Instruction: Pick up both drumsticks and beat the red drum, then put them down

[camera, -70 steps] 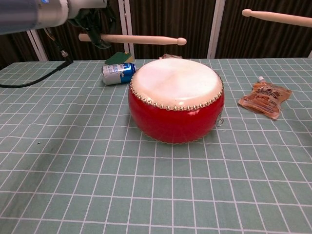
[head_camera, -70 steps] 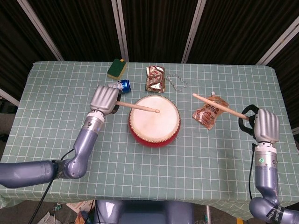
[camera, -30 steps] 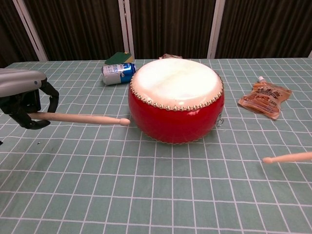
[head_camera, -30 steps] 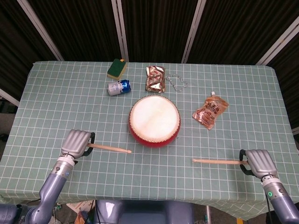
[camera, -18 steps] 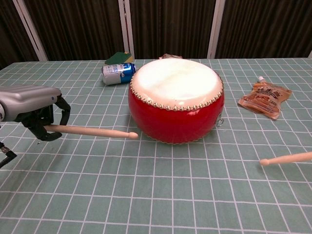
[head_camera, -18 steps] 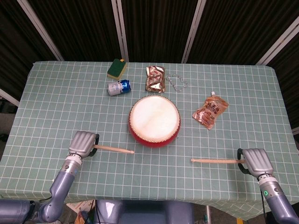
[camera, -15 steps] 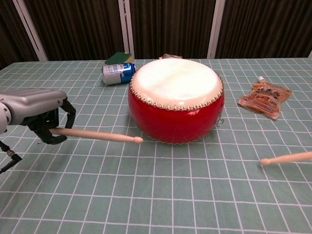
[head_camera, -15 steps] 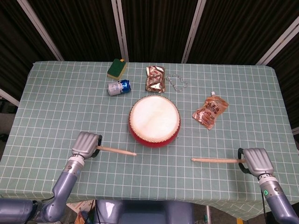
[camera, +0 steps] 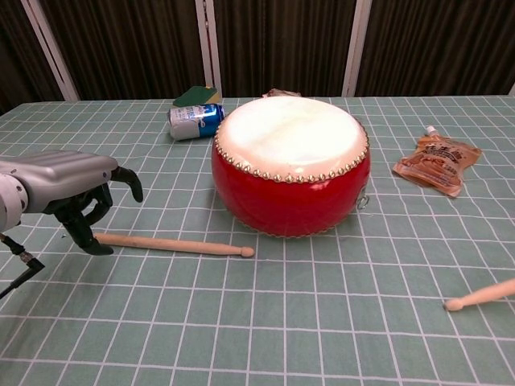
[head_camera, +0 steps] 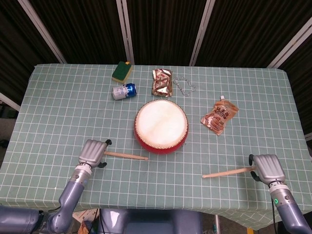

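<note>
The left hand hovers with fingers spread and empty over the butt of one drumstick, which lies flat on the worktop just left of the red drum. Right of the drum, a second drumstick is angled, its butt raised off the worktop at the right hand; whether those fingers grip it cannot be told.
</note>
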Robot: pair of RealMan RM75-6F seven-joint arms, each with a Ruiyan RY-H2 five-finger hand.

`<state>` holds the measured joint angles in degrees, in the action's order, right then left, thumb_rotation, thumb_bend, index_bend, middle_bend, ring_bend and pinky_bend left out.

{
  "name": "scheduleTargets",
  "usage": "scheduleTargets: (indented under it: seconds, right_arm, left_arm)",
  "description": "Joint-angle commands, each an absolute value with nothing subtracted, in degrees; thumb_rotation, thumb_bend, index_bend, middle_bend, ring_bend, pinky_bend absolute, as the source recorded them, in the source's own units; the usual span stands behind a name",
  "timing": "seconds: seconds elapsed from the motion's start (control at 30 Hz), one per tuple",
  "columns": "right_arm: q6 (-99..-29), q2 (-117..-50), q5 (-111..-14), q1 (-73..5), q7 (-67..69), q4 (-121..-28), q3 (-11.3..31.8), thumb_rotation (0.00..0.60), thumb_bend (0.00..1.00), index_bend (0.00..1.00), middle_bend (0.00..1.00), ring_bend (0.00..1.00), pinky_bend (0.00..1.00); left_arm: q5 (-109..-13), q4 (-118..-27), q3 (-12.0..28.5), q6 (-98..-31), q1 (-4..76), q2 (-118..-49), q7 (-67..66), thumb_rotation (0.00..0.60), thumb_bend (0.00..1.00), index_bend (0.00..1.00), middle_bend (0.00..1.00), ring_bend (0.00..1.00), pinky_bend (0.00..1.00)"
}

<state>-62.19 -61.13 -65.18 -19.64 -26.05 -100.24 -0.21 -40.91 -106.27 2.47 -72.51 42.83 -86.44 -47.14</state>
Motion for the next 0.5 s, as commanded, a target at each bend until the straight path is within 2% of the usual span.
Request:
scheduleTargets:
  seconds: [0.03,0.17,0.3,0.4,0.5]
  right_arm:
    - [-62.7,-61.3,-64.7,-19.6,-27.2,-100.1,-0.2,0.6,0.3,0.32,0.8,0.84,0.7]
    - [-62.9,-61.3,-63.6,-19.6,-28.8,-100.4,-0.3,0.6,0.28,0.28,0.76,0.8,0.64]
    - [-63.0,-61.1,-62.4,-19.7,-29.6,-100.9,-0.2,0.6,0.28,0.26,0.71,0.75,0.6]
    - [-63.9,-61.1,-62.2,-19.5,-29.4,-101.1,0.2,0.6,0.28,0.19,0.55,0.6,0.47]
    - [-65.9,-61.0,-63.1,-18.9,-28.0,-101.3,0.9,0.6,0.28,0.14,0.44,0.47,0.38]
  left_arm:
    - [-41.7,-107.6,2.6,-73.2,42.3,-85.5,-46.6,0.6,0.11,0.16,0.65,0.67,0.74]
    - [-44.5,-109.4,2.2,-74.3,41.3,-83.7,-45.2,0.6,0.11,0.14,0.59,0.62,0.68]
    - [-49.1,-111.3,1.0,-76.1,39.3,-81.5,-42.3,0.6,0.1,0.14,0.51,0.53,0.57]
    - [-53.6,-112.7,-0.2,-77.7,37.3,-79.3,-39.1,0.6,0.1,0.14,0.41,0.43,0.46]
    - [-59.3,-113.4,-2.3,-79.8,34.6,-76.5,-35.2,0.6,0.1,0.13,0.29,0.33,0.4]
